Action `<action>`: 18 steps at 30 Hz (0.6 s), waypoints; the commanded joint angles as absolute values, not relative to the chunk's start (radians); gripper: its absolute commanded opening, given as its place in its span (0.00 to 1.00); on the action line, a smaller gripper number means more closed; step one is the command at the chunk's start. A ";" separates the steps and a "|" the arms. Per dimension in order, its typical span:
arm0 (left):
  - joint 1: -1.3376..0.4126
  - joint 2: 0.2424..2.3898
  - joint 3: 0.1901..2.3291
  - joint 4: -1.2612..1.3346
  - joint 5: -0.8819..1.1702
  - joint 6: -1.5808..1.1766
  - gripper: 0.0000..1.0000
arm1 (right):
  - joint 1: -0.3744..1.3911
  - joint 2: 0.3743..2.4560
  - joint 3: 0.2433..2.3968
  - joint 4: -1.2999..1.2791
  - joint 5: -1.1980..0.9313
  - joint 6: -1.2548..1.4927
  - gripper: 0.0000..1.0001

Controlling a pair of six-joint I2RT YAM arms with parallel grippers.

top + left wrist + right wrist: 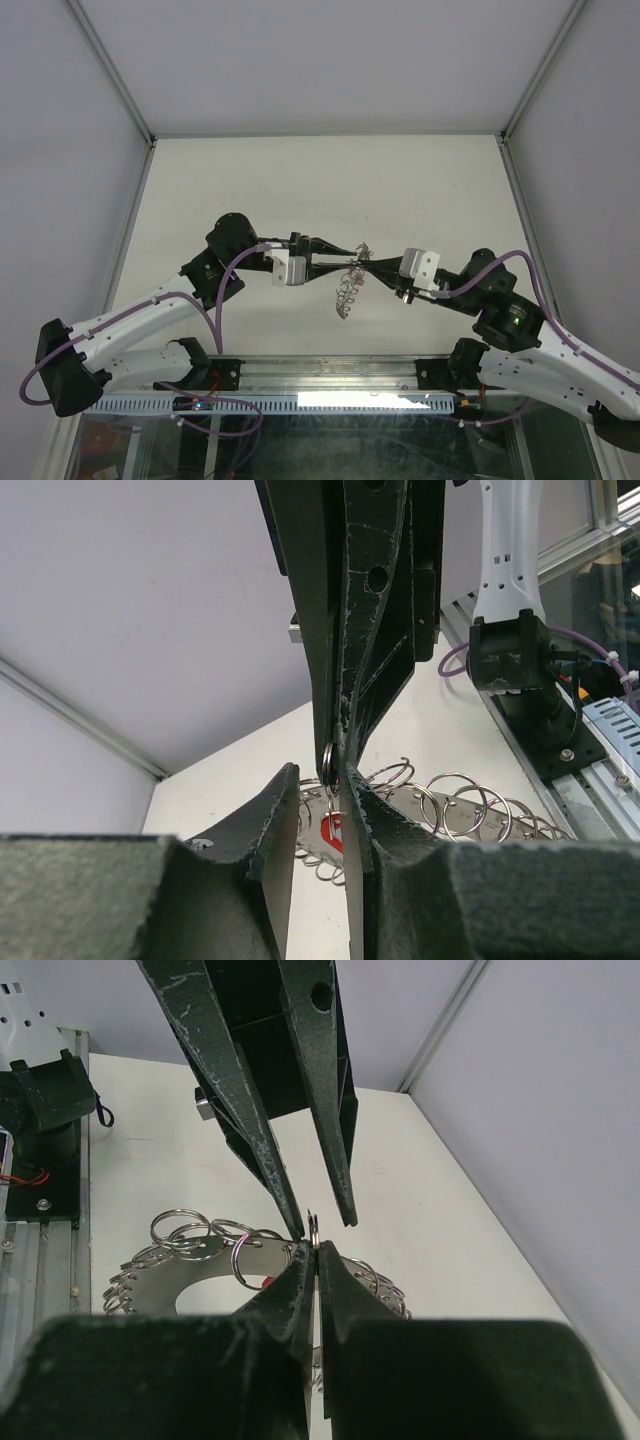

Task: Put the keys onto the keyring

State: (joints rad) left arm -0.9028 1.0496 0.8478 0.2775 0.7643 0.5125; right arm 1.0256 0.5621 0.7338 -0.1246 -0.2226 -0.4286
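Right gripper (336, 765), two long, scuffed black tapering fingers, is pinched fully together on a small steel split ring (328, 760) held upright. Left gripper (323, 1226) meets it tip to tip above the pale matte table (250, 180), its jaws a narrow way apart and flanking that ring without clamping it. Its pads (270, 825) look like coarse dark felt.

The keyring (165, 1272), a flat silvery plate with a central opening and many round wire loops along its edge, sits below the tips. It hangs in the air, and the near fingers cover part of it.

The keys (333, 832) show only as a sliver of red plastic tag under the pinched ring, against one left finger. The key itself is hidden.
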 commanded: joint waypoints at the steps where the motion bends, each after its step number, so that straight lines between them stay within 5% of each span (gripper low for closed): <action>1: -0.907 1.055 0.865 0.283 0.786 0.520 0.21 | 1.028 0.550 0.785 -0.031 -0.237 -0.441 0.00; 18: -0.907 1.049 0.868 0.264 0.796 0.534 0.18 | 1.028 0.524 0.773 0.013 -0.205 -0.446 0.00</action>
State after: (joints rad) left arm -0.9028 1.0531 0.8478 0.2760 0.7658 0.5179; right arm 1.0256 0.5514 0.7338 -0.1253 -0.2195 -0.4355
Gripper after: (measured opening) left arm 0.187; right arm 0.008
